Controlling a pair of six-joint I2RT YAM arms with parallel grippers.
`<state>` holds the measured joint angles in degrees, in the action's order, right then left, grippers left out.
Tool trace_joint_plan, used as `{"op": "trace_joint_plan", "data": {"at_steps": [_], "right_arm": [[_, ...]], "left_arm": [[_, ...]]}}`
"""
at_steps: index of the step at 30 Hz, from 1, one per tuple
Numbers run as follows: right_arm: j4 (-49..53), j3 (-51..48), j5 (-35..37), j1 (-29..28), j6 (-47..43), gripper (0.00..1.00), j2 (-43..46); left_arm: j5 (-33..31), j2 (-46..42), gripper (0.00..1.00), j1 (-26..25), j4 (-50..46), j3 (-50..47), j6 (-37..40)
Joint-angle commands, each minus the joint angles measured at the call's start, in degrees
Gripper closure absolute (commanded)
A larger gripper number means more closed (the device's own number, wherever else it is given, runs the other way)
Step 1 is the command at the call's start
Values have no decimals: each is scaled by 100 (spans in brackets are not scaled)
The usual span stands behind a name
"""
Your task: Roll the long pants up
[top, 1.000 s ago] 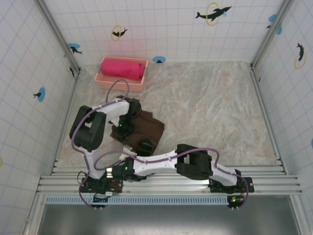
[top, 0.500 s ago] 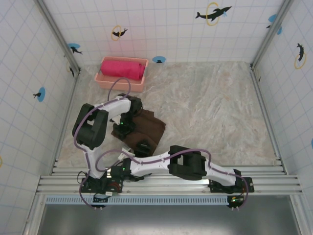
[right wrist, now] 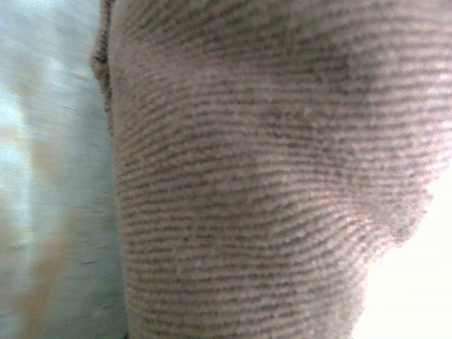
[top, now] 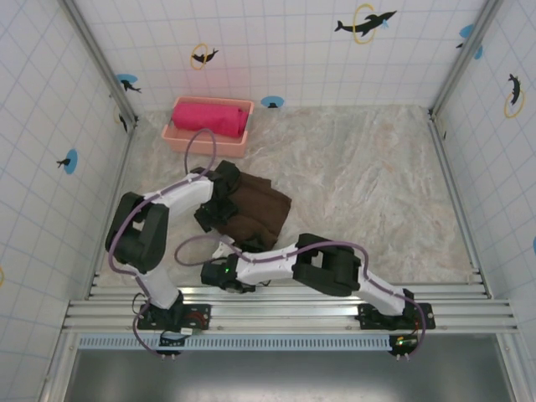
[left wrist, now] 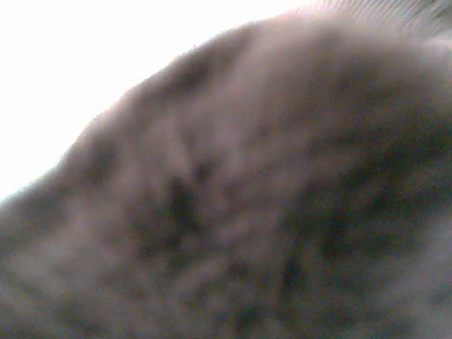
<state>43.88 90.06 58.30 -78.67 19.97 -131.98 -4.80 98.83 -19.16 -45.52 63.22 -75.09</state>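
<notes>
The long pants (top: 264,211) have shifted back; both jaws seemingly press into them, spread unclear.

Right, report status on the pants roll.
Left gripper, right gripper at the long pants, jaws unreadable. Pants bundled compact. Pink basket apart, nothing blocking.

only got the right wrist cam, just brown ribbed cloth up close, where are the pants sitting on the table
Observer: The long pants lie as a folded brown bundle on the near-left part of the table.
Operator: and the other arm
Observer: The left arm reaches in from the left, its end at the bundle's left edge.
Operator: anything else out there
Observer: A pink basket at the far left holds a bright pink rolled cloth.
</notes>
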Motion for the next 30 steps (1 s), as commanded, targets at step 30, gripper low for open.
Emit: {"op": "trace_joint_plan", "data": {"at_steps": [30], "right_arm": [[-69, -147, -5518, 3084, -1520, 100, 723]], "left_arm": [[3122, -858, 3, 1364, 5430, -1513, 1052]]}}
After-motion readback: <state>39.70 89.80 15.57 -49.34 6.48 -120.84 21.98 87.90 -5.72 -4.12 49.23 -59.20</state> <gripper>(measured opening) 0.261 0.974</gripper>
